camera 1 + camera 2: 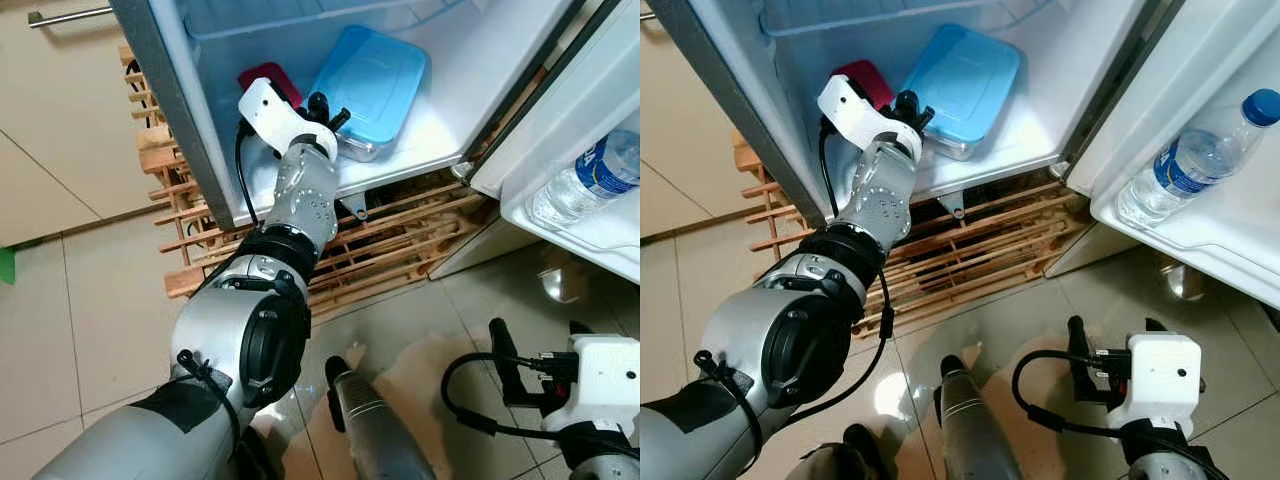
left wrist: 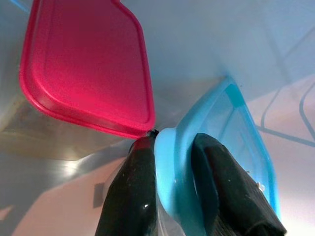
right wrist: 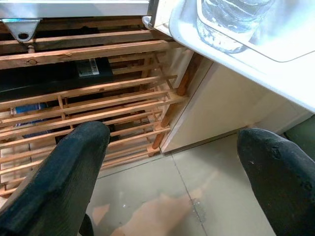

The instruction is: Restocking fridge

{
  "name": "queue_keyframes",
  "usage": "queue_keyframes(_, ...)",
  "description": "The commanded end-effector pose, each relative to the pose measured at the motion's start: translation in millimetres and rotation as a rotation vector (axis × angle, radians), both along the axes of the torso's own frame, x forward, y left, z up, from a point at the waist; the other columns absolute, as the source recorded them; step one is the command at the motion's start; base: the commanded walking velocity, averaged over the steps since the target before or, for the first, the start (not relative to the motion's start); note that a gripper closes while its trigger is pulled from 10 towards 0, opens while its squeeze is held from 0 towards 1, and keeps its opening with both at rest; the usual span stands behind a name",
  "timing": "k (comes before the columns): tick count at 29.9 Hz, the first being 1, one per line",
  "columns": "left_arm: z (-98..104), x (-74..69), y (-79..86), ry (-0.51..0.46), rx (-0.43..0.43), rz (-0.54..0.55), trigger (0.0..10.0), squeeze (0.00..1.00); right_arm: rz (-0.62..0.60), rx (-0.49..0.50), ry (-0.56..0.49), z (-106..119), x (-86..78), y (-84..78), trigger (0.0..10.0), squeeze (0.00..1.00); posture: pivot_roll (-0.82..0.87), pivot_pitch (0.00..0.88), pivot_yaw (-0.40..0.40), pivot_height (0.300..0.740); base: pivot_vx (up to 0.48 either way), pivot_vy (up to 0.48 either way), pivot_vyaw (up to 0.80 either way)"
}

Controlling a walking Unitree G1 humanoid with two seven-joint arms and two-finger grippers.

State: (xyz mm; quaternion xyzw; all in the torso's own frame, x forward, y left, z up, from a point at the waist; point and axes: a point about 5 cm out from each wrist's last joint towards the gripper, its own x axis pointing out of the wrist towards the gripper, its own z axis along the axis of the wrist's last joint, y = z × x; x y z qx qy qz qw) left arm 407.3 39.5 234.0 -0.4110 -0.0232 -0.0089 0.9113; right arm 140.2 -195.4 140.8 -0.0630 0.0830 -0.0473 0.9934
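1. Progress: the blue-lidded container [image 1: 368, 88] sits on the fridge's bottom shelf [image 1: 440, 130], near the front edge and just beside a red-lidded container [image 2: 86, 64] toward the shelf's left wall. A water bottle [image 1: 1195, 155] lies in the door shelf [image 1: 1200, 235]. Judged: at least these items are stocked; the blue one is placed but not yet released.
2. Left end effector [image 2: 174, 191]: fingers pinch the rim of the blue lid, one black finger either side, closed on it.
3. Left arm pose: extended forward and up into the fridge, wrist at the shelf's front left edge.
4. Right end effector [image 3: 172, 162]: fingers spread wide, holding nothing; arm low over the tiled floor [image 1: 90, 330], in front of the wooden rack [image 3: 98, 98] under the fridge.
5. Remaining, as judged: release, withdraw, close door.
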Motion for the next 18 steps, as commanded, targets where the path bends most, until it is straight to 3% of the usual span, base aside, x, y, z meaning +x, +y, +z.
queue_keyframes(1, -21, -29.4, -73.4, 0.122, -0.005, -0.154, 10.0, 0.40, -0.004, -0.013, 0.020, 0, -2.0, -2.2, 10.0, 0.00, -0.64, 0.333, -0.019, 0.740, 0.000, 0.000, 0.00)
queue_keyframes(2, -21, -29.4, -73.4, 0.122, -0.005, -0.154, 10.0, 0.40, -0.004, -0.013, 0.020, 0, -2.0, -2.2, 10.0, 0.00, -0.64, 0.333, -0.019, 0.740, 0.000, 0.000, 0.00)
queue_keyframes(3, -21, -29.2, -72.8, 0.119, -0.001, -0.149, 10.0, 1.00, -0.003, -0.012, 0.020, 0, -1.6, -2.2, 10.0, 0.00, -0.64, 0.331, -0.020, 0.740, 0.000, 0.000, 0.00)
queue_keyframes(12, -12, -34.9, -84.7, 0.056, -0.063, -0.185, 10.0, 1.00, 0.003, -0.012, 0.022, -1, -0.1, -4.1, 10.0, 0.00, -0.63, 0.326, -0.022, 0.740, 0.000, 0.000, 0.00)
queue_keyframes(18, -5, -36.4, -89.7, 0.030, -0.015, -0.202, 10.0, 1.00, 0.004, -0.007, 0.016, -2, 3.1, -4.1, 10.0, 0.00, -0.60, 0.320, -0.011, 0.740, 0.000, 0.000, 0.00)
